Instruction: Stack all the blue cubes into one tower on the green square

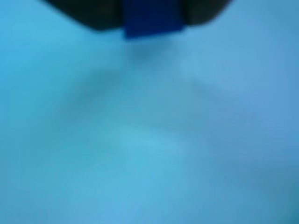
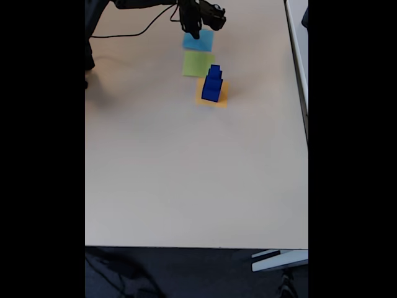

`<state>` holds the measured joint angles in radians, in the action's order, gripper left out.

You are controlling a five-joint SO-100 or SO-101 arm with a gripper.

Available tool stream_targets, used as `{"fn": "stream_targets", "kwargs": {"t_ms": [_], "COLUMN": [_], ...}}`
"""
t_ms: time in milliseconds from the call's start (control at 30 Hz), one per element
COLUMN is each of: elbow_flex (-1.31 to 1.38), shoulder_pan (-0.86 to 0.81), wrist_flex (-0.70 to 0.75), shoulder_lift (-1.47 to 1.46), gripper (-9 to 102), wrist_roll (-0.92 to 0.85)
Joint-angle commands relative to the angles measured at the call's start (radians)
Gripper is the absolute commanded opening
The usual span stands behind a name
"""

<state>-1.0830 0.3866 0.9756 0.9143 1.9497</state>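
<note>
In the wrist view a dark blue cube (image 1: 153, 21) sits between the two dark fingers of my gripper (image 1: 153, 29), which is shut on it. Blurred light-blue paper (image 1: 149, 140) lies close beneath. In the fixed view my gripper (image 2: 191, 30) hangs at the far edge of the table, just over the light-blue square (image 2: 199, 41). The green square (image 2: 197, 63) lies bare right in front of it. A stepped stack of blue cubes (image 2: 212, 87), larger below and smaller above, stands on the orange square (image 2: 221, 99) to the near right of the green one.
The beige table (image 2: 186, 174) stretches wide and bare toward the near edge. A black cable (image 2: 139, 31) runs along the far left by the arm's base. The table's right edge (image 2: 306, 124) is well away from the squares.
</note>
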Motion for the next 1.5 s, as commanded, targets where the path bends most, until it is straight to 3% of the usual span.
{"fn": "stream_targets", "kwargs": {"t_ms": [0,567,1100,1333,1467], "elbow_flex": [0.055,0.087,0.181,0.23,0.238], "shoulder_pan": [0.0,0.002,-0.098,-0.201,-0.258], "wrist_flex": [-0.025,-0.028,0.002,0.141,0.186], "shoulder_lift": [0.017,0.028,0.209,0.29,0.327], "gripper": [0,14,16,16,23], "wrist_roll": [0.005,-0.021,-0.371,-0.431,-0.442]}}
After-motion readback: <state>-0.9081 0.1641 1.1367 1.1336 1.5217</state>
